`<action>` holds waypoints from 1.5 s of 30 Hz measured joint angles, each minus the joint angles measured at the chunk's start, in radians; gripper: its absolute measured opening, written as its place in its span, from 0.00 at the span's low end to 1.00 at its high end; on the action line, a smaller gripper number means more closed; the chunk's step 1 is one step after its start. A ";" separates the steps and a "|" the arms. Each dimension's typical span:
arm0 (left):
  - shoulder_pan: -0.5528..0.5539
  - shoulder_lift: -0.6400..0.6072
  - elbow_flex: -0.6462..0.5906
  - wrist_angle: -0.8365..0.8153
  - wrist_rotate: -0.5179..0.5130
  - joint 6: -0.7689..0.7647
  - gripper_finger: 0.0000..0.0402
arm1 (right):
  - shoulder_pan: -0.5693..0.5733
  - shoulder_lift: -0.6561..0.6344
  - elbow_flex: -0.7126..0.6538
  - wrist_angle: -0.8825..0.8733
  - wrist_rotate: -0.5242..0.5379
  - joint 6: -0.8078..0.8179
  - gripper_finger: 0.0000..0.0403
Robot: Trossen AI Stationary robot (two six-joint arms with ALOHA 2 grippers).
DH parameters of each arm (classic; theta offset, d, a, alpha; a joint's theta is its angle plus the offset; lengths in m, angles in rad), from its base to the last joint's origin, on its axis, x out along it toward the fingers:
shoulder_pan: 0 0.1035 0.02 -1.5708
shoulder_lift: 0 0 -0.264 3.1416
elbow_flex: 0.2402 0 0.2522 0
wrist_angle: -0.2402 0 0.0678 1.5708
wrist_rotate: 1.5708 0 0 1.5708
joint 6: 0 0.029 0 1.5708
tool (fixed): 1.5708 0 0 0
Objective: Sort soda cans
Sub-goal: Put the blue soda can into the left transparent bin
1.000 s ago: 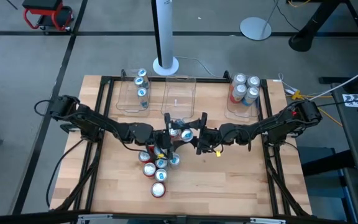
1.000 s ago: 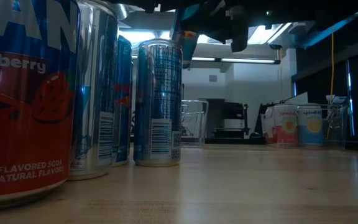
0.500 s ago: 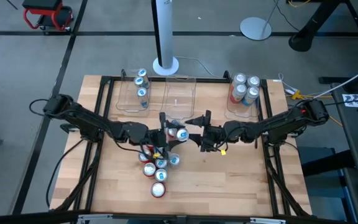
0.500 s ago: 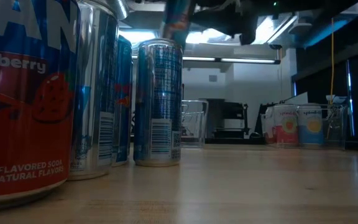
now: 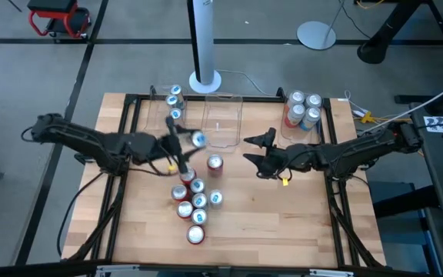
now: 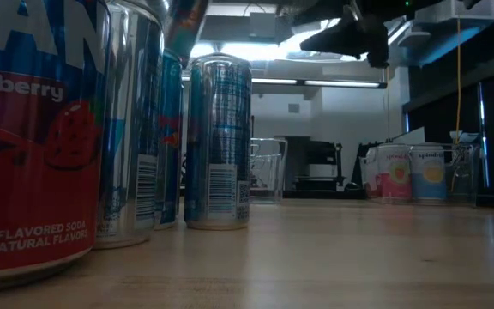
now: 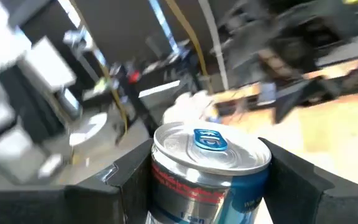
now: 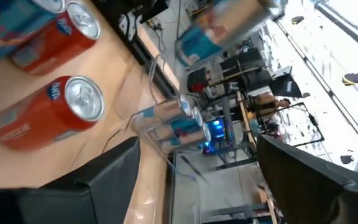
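The carried can (image 7: 210,171) is a slim cylinder with a silver top and a blue pull tab; its body shows a red band over blue-teal; it sits clamped between the left gripper's (image 5: 183,146) two dark fingers, held above the table between the left bin (image 5: 158,123) and the middle bin (image 5: 223,123), and appears blurred in the high view.

The remaining soda cans: a cluster (image 5: 193,201) of red and blue-teal ones stands on the table near its centre, with one red can (image 5: 214,162) apart at the far side of that group; three blue-teal cans (image 5: 175,101) stand in the left bin; four cans (image 5: 304,108) stand in the right bin (image 5: 302,127).

The right gripper (image 5: 261,151) hangs over the table right of centre, fingers spread apart, nothing between them.

Surface: a light wooden table (image 5: 283,223) of joined planks, edged by a black frame; the bins are clear plastic, set along the far edge.

Room: grey floor; a white pole on a round base (image 5: 204,79) behind the table; a red cart (image 5: 58,17) at far left; ceiling strip lights (image 6: 320,82) in the low view.
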 joint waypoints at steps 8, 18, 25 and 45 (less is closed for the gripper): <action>0.221 -0.188 -0.096 -0.075 -0.007 -0.122 0.57 | 0.000 0.001 -0.021 -0.081 -0.009 0.024 0.80; 0.451 -0.259 -0.269 0.027 -0.004 -0.187 0.57 | 0.000 0.001 -0.183 0.109 0.009 0.059 0.80; 0.631 -0.258 -0.319 0.167 -0.014 -0.220 0.57 | 0.000 0.001 -0.328 0.304 0.010 0.097 0.80; 0.943 0.022 -0.339 0.452 0.004 -0.292 0.57 | 0.000 0.001 -0.391 0.406 0.010 0.081 0.80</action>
